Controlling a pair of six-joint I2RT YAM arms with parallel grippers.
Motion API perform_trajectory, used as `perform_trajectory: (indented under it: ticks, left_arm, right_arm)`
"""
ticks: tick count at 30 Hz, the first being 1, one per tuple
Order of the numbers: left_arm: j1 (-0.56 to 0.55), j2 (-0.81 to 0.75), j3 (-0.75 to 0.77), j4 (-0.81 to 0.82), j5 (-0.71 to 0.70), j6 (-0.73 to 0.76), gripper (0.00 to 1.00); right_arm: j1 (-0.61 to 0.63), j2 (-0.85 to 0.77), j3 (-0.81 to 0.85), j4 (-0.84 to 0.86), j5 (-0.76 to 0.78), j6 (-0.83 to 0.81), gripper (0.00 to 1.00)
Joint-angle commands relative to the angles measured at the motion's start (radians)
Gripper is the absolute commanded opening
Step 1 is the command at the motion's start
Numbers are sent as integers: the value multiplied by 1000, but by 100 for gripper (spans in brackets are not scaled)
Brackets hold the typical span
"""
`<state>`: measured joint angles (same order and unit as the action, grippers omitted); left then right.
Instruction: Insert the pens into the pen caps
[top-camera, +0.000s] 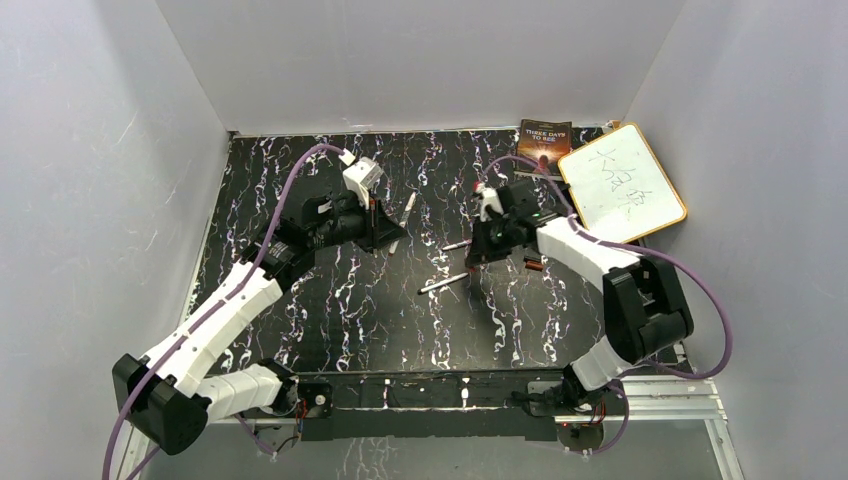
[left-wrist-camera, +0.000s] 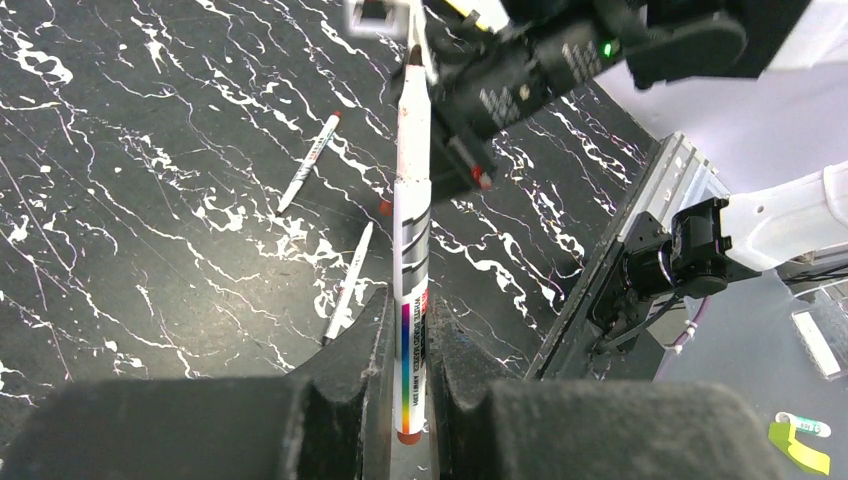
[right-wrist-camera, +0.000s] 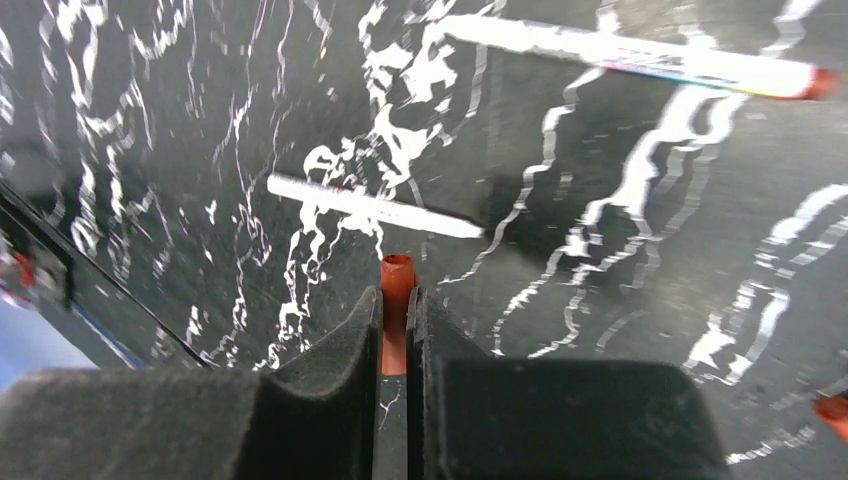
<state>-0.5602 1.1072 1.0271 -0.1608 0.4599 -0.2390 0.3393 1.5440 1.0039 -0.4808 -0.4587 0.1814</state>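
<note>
slim white pen (left-wrist-camera: 411, 250) — rainbow-striped barrel

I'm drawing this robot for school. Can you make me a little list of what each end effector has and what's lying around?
Left end effector: shut on a white pen, tip bare, pointing toward the other arm
Right end effector: shut on a red cap
Lying on the table: near pen; far pen
Back right corner: whiteboard, book

A near pen (top-camera: 443, 284) lies on the table (top-camera: 330, 320), before a farther pen (top-camera: 457, 244).
</note>
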Motion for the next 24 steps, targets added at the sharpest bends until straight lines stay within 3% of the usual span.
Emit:
perform_trajectory:
  ticks: [1, 4, 11, 13, 18, 22, 24]
  left_arm:
    - [1, -34, 0, -21, -5, -10, 0]
    - [2, -44, -8, -28, -7, -10, 0]
    - [2, -50, -10, -47, -11, -7, 0]
    - [2, -48, -8, -52, -14, -8, 0]
    - [2, -42, -10, -59, -5, -5, 0]
    - [2, -40, -9, -54, -2, -5, 0]
    - [2, -38, -12, -50, 0, -5, 0]
  right_arm:
    - [144, 21, -14, -8, 121, -126, 7]
    - [223, 22, -38, 28, 209, -154, 8]
    - [271, 30, -87, 125, 304, -172, 4]
    - [275, 26, -107, 152, 324, -181, 11]
    - [279, 8, -114, 177, 361, -176, 41]
    - [294, -59, -127, 217, 436, -142, 46]
    - [304, -96, -135, 232, 453, -115, 37]
